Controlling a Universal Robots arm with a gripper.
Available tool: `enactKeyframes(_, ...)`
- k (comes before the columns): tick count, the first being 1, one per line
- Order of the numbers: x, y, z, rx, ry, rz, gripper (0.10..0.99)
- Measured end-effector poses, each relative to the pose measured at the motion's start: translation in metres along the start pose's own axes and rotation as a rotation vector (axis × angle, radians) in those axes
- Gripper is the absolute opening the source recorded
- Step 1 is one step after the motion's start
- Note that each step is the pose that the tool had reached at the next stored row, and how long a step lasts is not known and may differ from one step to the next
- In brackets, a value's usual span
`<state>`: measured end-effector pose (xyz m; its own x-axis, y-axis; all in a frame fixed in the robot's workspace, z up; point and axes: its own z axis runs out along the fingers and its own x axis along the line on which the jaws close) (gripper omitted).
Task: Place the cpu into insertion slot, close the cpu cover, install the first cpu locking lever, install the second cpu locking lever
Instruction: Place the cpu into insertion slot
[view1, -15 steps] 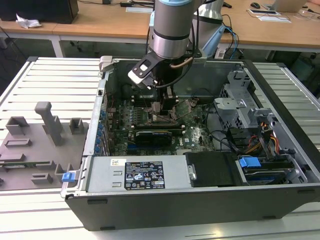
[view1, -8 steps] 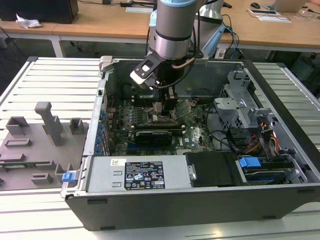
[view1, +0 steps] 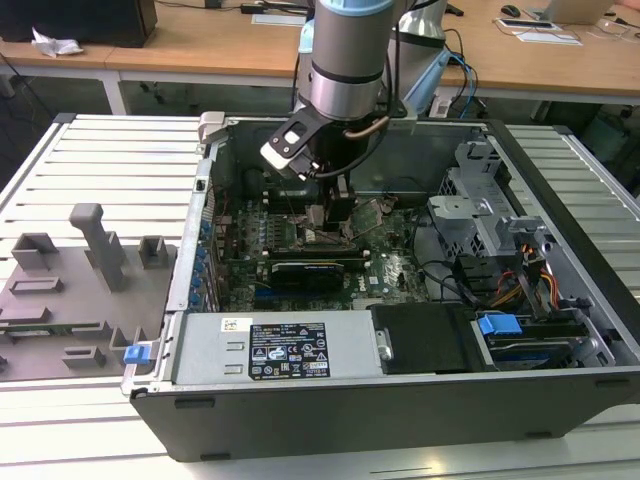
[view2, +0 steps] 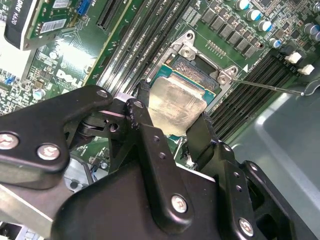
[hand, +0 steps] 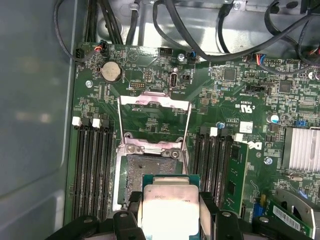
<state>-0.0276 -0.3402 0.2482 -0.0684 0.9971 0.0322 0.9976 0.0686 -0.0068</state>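
We find the gripper (view2: 172, 119) closed on the chip (view2: 175, 102), a finger (view2: 141, 107) pressed to each of two opposite edges: the tool is wide and loaded. In both wrist views the chip hangs partly over the socket (hand: 150, 165), whose dark centre shows past the chip's far edge; we cannot tell whether the two touch. The cover frame (hand: 154, 101) stands open beyond the socket, and a thin wire lever (view2: 265, 85) lies out across the memory slots (view2: 270, 65). In the exterior view the arm (view1: 345, 70) reaches down into the computer case (view1: 400, 400), with the long black card (view1: 310, 270) at six o'clock of the tool and the grey parts tray (view1: 60, 300) at nine o'clock of the case. We judge the hazards as follows. The chip looks offset from the socket, so lowering it as it sits could land a corner on the metal rim or crush contacts. The grip is on thin edges only, so a slip or tilt could drop it skewed. The open frame sits close enough that a finger could strike it.
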Motion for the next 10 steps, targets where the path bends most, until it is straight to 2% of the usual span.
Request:
enactKeyframes(4,0.0008,0.0002,0.0014,-0.001,0.0,0.03,0.541)
enactKeyframes(10,0.003,0.0031,0.0072,-0.001,0.0017,0.034,0.541)
